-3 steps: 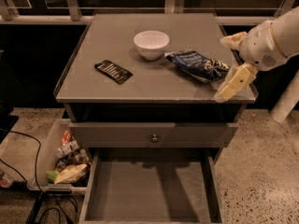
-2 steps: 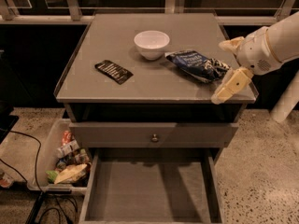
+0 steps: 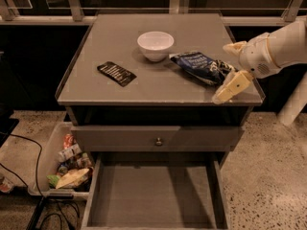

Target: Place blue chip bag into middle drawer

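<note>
The blue chip bag [image 3: 200,67] lies crinkled on the cabinet top, right of the white bowl [image 3: 155,45]. My gripper [image 3: 231,67] is at the bag's right end, near the cabinet's right edge. It is open, with one pale finger [image 3: 234,46] behind the bag's end and the other [image 3: 230,87] in front of it. The middle drawer [image 3: 153,195] is pulled out below, and its bare grey floor shows.
A flat black packet [image 3: 116,73] lies on the left of the cabinet top [image 3: 120,95]. A shut drawer with a small round knob [image 3: 158,141] sits above the open one. A bin of snack packets [image 3: 67,166] stands on the floor at the left, with cables beside it.
My gripper has moved a little to the left, closer around the right end of the blue chip bag. The bag, bowl and packet have not moved.
</note>
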